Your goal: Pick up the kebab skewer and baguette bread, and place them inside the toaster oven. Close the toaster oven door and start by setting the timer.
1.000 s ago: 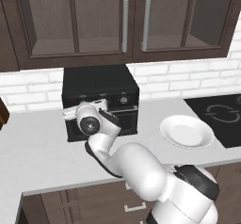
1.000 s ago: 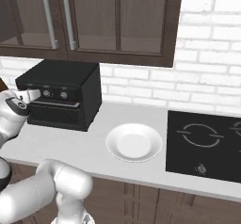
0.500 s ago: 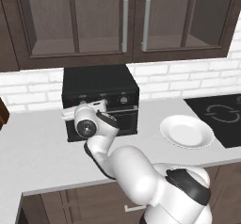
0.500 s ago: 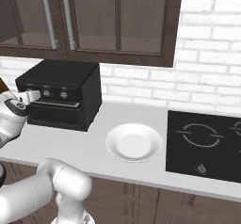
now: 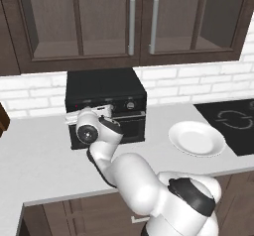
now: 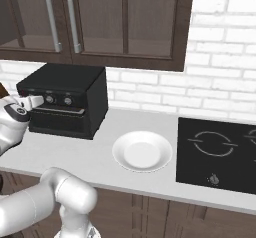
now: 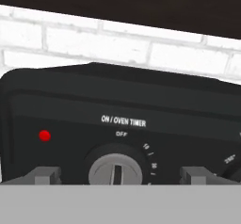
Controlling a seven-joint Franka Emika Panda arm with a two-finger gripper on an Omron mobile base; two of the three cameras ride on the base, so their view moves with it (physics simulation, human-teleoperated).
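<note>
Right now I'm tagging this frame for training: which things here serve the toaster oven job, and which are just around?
Job:
toaster oven, door shut
timer knob
gripper, open at the knob

Just around:
white plate
cooktop
upper cabinets

The oven blocks the way ahead, cabinets close above it. Bare counter lies open left; a plate stands right, well apart.

Timer knob between wide-spread pincer tips
</note>
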